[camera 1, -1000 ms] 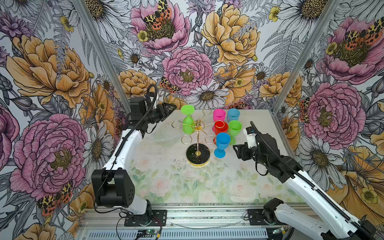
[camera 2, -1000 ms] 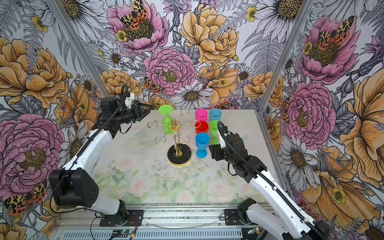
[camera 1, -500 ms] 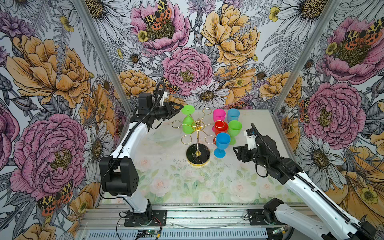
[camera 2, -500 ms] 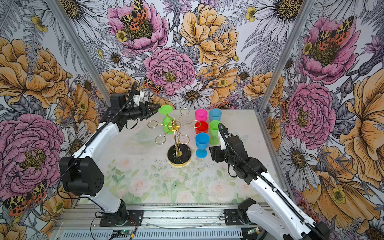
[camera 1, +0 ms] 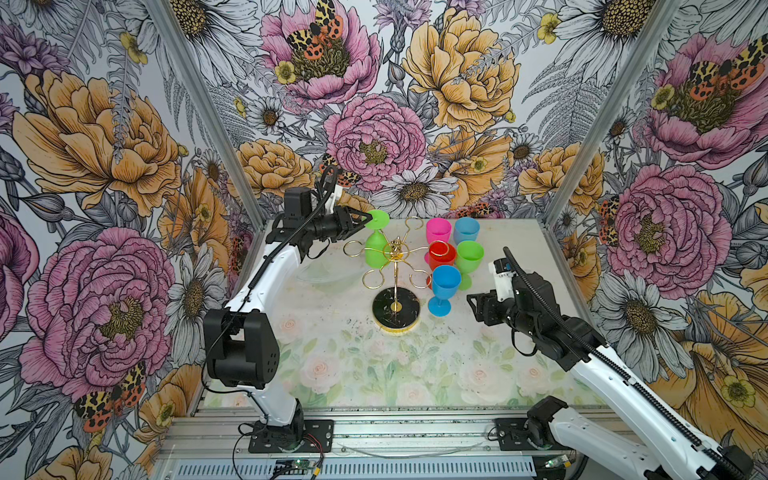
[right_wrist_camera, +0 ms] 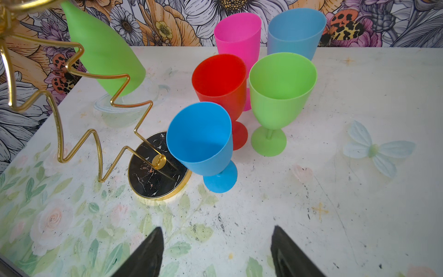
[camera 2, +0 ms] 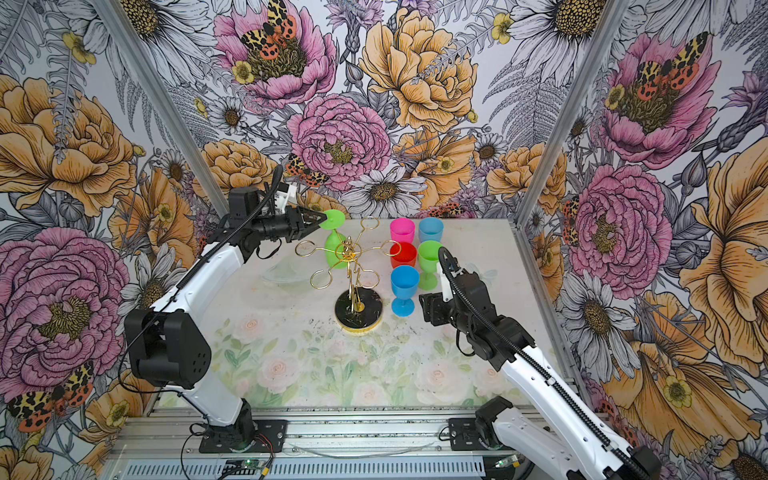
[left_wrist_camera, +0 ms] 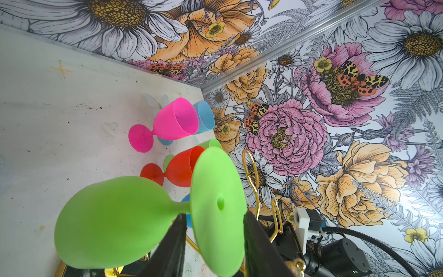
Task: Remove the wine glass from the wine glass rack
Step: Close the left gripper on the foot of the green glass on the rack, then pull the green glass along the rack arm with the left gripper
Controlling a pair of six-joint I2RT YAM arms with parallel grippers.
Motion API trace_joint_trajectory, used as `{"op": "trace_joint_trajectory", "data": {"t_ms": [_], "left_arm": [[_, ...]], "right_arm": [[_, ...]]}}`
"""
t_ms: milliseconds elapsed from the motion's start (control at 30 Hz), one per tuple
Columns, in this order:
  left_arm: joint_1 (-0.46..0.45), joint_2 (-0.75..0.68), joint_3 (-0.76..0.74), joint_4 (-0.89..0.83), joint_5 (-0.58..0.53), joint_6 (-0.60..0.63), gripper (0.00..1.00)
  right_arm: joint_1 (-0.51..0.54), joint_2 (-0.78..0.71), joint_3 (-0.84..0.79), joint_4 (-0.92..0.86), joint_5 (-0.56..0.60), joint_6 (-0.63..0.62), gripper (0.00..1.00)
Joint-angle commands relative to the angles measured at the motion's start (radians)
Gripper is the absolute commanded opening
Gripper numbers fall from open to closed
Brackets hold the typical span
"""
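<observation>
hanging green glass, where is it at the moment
In both top views the hanging green glass hangs upside down on a rear left hook of the rack, left of the pink glass, its foot between the left end effector's fingers.

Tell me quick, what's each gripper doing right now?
Left gripper: jaws straddle the foot of the hanging lime-green plastic wine glass; a firm grip cannot be told.
Right gripper: jaws open, holding nothing.

Both arms: white links (camera 1: 270, 278), black joints (camera 1: 243, 353), black ribbed cables (camera 1: 516, 267), black tapered claw fingers (right_wrist_camera: 146, 254).
</observation>
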State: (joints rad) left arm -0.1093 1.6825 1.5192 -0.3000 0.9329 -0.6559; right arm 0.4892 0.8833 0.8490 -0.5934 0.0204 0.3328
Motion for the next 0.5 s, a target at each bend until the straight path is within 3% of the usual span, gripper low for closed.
{"op": "trace_joint_trajectory", "data": {"t_ms": [0, 467], "left_arm": [[-0.012, 0.022, 0.033, -0.003, 0.033, 0.003, 0.36], [-0.013, 0.034, 0.046, -0.011, 0.023, -0.001, 0.21]], "right_arm": [[-0.008, -0.020, -0.008, 0.003, -0.003, 0.013, 0.72], [-0.006, -0.029, -0.016, 0.003, 0.009, 0.014, 0.72]]}}
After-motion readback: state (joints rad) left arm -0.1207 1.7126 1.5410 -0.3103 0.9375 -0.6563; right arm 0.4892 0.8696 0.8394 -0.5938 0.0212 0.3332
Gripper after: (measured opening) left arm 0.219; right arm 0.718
